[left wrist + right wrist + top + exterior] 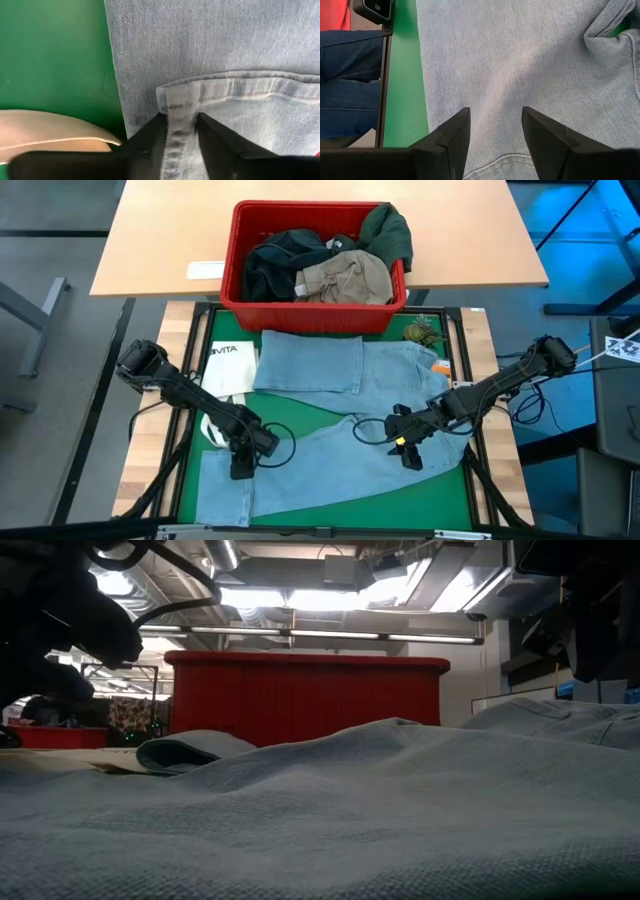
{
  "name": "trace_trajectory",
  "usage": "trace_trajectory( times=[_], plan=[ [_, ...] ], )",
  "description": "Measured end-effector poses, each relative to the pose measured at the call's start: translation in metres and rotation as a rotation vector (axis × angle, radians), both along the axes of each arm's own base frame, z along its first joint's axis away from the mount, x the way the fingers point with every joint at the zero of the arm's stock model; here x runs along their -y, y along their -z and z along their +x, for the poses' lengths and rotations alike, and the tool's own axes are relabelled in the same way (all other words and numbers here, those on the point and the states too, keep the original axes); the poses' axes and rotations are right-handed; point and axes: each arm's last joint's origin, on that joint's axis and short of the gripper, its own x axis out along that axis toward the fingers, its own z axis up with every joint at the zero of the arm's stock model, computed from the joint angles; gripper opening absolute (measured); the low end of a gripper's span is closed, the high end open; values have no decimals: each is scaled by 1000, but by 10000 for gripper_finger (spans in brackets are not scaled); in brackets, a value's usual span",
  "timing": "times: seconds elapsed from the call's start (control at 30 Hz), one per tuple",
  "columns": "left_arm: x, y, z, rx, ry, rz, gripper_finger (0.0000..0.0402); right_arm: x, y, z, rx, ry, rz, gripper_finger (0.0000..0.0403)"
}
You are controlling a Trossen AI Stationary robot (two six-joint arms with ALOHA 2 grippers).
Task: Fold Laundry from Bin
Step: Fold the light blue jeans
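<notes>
My left gripper (181,131) has its fingers (150,137) pinched down around a raised seam at the hem of the light blue jeans (330,395), the fold of denim sitting between the tips; they look closed onto it, though how firm the hold is I cannot tell. My right gripper (495,125) hovers low over the upper leg, fingers (452,132) spread apart with nothing between them, only flat denim beneath.

My worry is the left hold. It has only a narrow ridge of stitching, so if I lift or drag, the seam could slide out and the leg would drop back crooked. If I pull before the right side has any cloth, the jeans may skew across the green mat (190,480) instead of folding cleanly. The right fingers, coming straight down on flat fabric, may simply press it rather than gather any.

The jeans lie spread on the mat, just in front of the red bin (318,298), which holds the dark green, black and khaki pieces (345,275).

Beside the left arm lies a white bag (228,365) printed "VITA". The denim seam carries only a line of stitching.
</notes>
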Motion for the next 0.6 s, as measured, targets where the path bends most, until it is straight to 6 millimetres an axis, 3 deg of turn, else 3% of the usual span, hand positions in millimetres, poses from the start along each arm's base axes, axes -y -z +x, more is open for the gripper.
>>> trace_trajectory(
  times=[0.17,0.33,0.6],
  plan=[
    [1,-1,1,1,-17,-15,17,0,0,0,0,0,0,179],
    [9,-18,13,41,-1,-98,12,0,0,0,1,0,0,179],
    [12,-64,45,219,-2,-173,9,0,0,0,5,0,1,179]
  ],
)
